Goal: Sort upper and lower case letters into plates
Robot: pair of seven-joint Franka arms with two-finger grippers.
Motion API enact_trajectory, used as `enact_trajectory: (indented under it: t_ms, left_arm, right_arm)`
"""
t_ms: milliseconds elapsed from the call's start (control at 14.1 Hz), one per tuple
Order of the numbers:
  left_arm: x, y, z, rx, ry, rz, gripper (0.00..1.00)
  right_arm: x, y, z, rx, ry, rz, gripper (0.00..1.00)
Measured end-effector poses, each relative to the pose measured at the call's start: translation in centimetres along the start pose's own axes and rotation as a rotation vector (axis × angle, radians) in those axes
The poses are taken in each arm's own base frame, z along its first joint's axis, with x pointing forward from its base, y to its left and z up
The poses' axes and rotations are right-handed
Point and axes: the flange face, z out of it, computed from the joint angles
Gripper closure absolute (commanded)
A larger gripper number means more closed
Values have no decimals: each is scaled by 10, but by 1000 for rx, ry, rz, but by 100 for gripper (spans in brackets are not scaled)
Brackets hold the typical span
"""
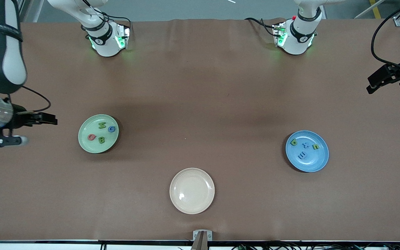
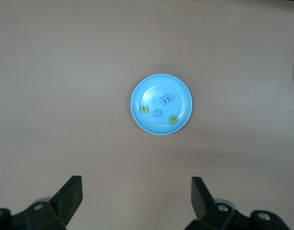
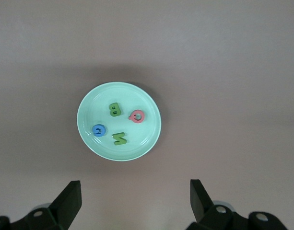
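On the counter (image 1: 200, 86), toward the right arm's end: green plate (image 1: 82, 139) with four capitals; toward the left arm's end: blue plate (image 1: 319, 161) with four small letters, so sorting looks done. Nearer the camera, between them, bare cream plate (image 1: 192, 190). Both arms drawn aside, the right one still moving; left end effector (image 2: 136, 194) and right end effector (image 3: 135, 195) gaping wide, empty. In the front view, both cut off at the edges.

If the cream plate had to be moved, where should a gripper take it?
By the rim, probably from above. The cream plate lies flat and holds nothing, so its raised edge is the only part thin enough for the fingers, one inside and one outside. It sits nearest the front camera, about midway between the arms. Both the left gripper and right gripper are open.
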Motion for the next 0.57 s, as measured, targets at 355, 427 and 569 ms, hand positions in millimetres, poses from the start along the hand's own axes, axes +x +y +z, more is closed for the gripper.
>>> enact_trajectory:
  t_ms: [355, 427, 569]
  left_arm:
    - [2, -16, -2, 2, 4, 9, 0]
    - [2, -18, -2, 2, 4, 11, 0]
    - [2, -18, -2, 2, 4, 11, 0]
  right_arm:
    - [8, 11, -30, -12, 45, 18, 0]
    - [10, 16, -30, -12, 48, 25, 0]
    - [10, 21, -32, -10, 45, 35, 0]
